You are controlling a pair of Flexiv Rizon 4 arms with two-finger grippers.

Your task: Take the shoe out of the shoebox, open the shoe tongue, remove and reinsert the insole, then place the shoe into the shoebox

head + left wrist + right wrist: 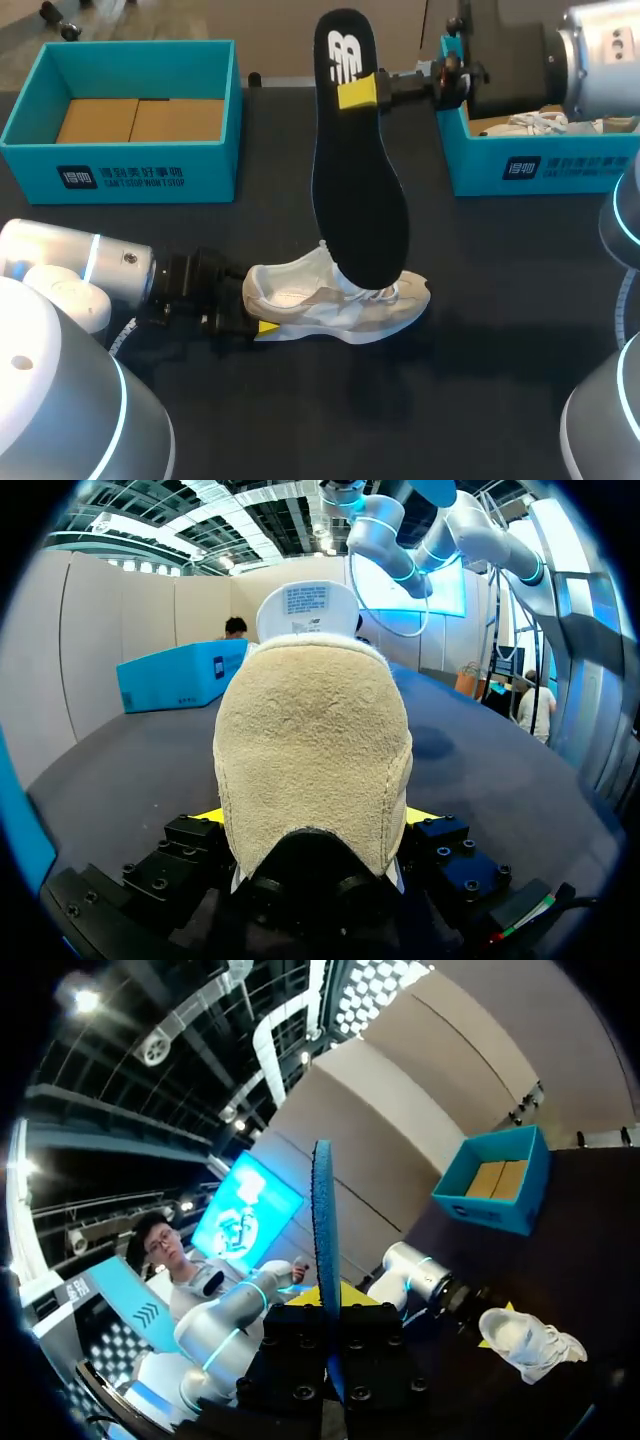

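Observation:
A white and beige sneaker (340, 300) stands on its sole on the black table, toe to the right. My left gripper (256, 306) has the heel between its fingers; in the left wrist view the suede heel (312, 750) fills the gap and both yellow tips press its sides. A black insole (355, 170) hangs upright with its toe end above the shoe. My right gripper (360, 92) is shut on its upper heel end. The right wrist view shows the insole edge-on (322, 1220) between the fingers, with the sneaker (525, 1338) on the table beyond.
An open teal shoebox (120, 170) with brown cardboard inside stands at the back left. A second teal box (540, 170) at the back right holds another white shoe (540, 122). The right arm reaches over that box.

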